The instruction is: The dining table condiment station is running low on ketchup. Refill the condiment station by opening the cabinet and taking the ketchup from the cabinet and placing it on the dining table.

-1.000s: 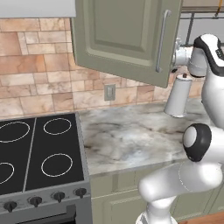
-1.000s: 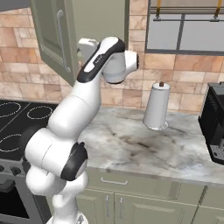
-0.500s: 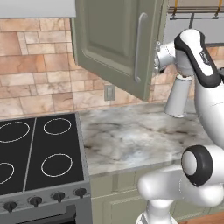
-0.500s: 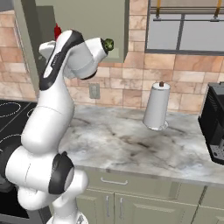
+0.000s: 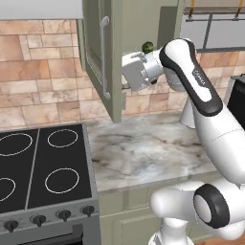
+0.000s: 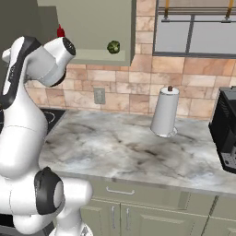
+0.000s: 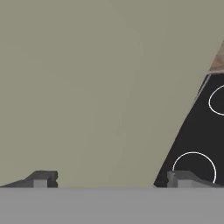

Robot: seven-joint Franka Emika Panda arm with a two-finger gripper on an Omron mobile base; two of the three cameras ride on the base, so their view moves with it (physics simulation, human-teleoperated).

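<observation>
We see our gripper point(image 7: 109, 179) spread wide and empty, against the inner face of the swung-open cabinet point(image 5: 103, 62) door, above the stove point(image 5: 40, 177)

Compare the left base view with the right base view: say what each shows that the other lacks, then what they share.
Left base view alone: the black stove's knobs, and the cabinet door swung open with its long metal bar handle.

Right base view alone: a red-capped item inside the open cabinet, a black appliance at the right edge, and the lower drawer fronts.

Both: the white arm, a dark green round item on the cabinet shelf, the marbled counter, the brick backsplash and the white paper-towel roll.
</observation>
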